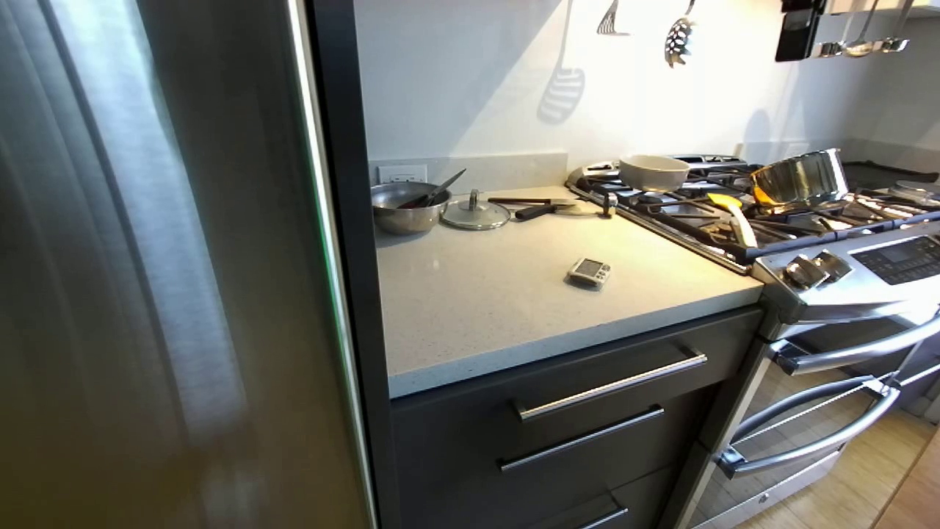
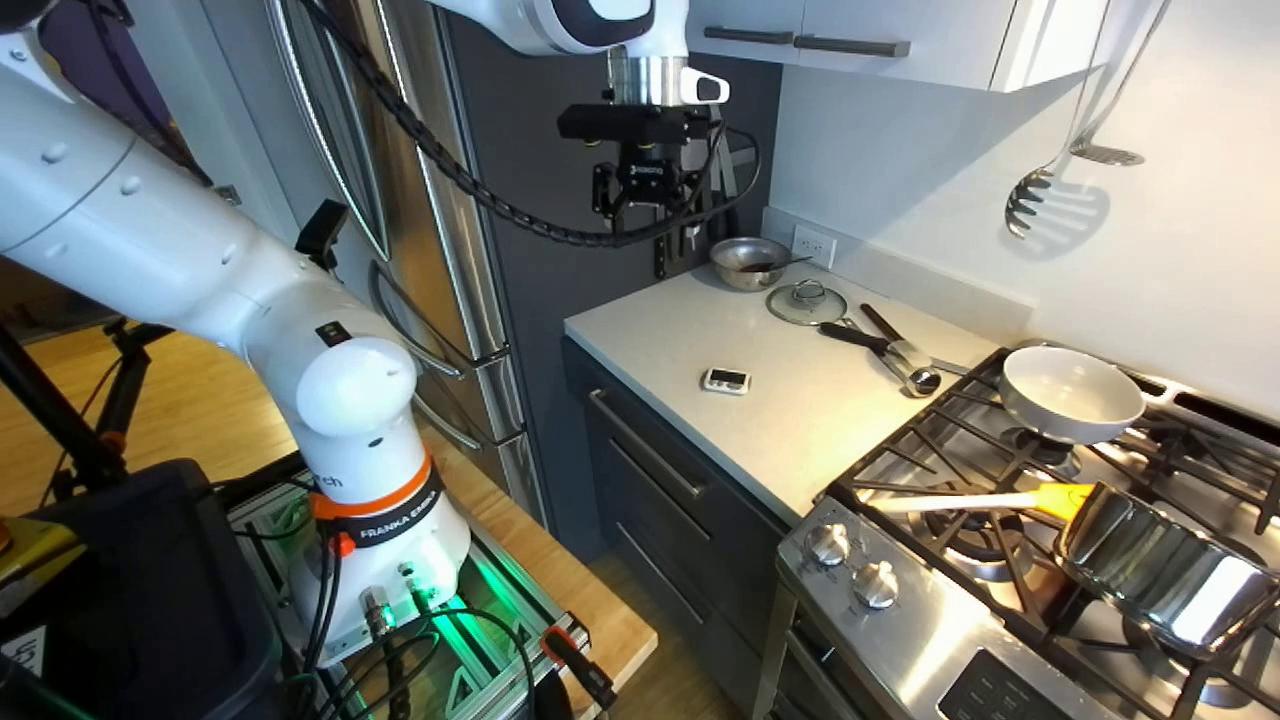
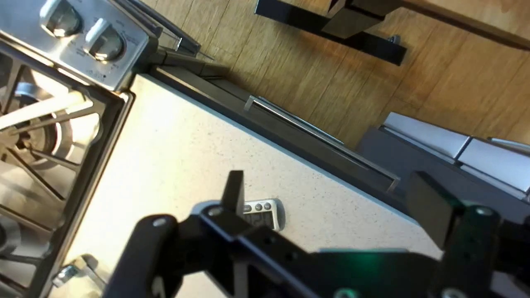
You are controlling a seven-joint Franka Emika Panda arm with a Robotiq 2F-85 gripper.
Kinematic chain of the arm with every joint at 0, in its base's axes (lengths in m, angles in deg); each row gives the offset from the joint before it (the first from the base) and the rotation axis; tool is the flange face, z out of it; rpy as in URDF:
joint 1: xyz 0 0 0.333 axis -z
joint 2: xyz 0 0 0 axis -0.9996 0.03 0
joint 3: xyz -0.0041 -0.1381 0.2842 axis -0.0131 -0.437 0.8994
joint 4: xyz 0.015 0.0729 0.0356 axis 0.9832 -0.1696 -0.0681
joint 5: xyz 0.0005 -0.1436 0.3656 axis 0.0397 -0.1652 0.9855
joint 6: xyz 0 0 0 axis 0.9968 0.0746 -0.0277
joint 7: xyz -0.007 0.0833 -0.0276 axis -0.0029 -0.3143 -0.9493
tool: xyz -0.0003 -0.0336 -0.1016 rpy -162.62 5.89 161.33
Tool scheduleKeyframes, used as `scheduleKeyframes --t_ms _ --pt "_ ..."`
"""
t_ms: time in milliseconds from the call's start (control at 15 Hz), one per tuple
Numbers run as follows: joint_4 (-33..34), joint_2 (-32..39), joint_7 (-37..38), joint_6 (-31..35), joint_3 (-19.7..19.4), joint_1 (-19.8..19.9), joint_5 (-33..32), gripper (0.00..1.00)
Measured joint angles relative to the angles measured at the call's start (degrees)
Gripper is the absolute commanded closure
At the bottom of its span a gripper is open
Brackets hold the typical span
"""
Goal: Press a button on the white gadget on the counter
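The white gadget is a small device with a dark display and grey buttons. It lies flat on the counter in both exterior views (image 1: pixel 590 272) (image 2: pixel 726 381). In the wrist view the gadget (image 3: pixel 264 216) is partly hidden behind one finger, and a few of its buttons show. The light counter (image 1: pixel 470 301) also shows in an exterior view (image 2: pixel 670 335) and the wrist view (image 3: pixel 194 157). My gripper (image 2: pixel 648 215) hangs pointing down, well above the counter's fridge-side end, roughly over the gadget. In the wrist view the gripper (image 3: pixel 329 176) has its fingers wide apart with nothing between them.
A metal bowl (image 2: pixel 748 262), a glass lid (image 2: pixel 806 301) and utensils (image 2: pixel 868 340) lie along the counter's back. The stove (image 2: pixel 985 520) holds a white pot (image 2: pixel 1070 392) and a tilted steel pot (image 2: pixel 1165 570). A tall fridge (image 1: pixel 169 294) and upper cabinets (image 2: pixel 880 30) flank the counter.
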Motion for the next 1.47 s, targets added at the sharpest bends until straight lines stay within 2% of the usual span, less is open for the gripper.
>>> scheduleKeyframes --t_ms 200,733,867,1133,1467 --pt "-0.06 3.53 -5.52 1.93 -1.41 -1.29 1.34 0.0" --pt "0.11 5.54 -8.66 2.41 -1.77 -1.44 1.03 0.0" --pt "-0.27 7.3 -11.8 4.81 -1.85 -1.28 0.32 0.0" --pt "-1.63 12.26 -17.04 13.83 -3.0 -0.88 0.92 0.0" --pt "-1.12 19.52 -20.95 17.8 -4.7 0.04 7.61 0.0"
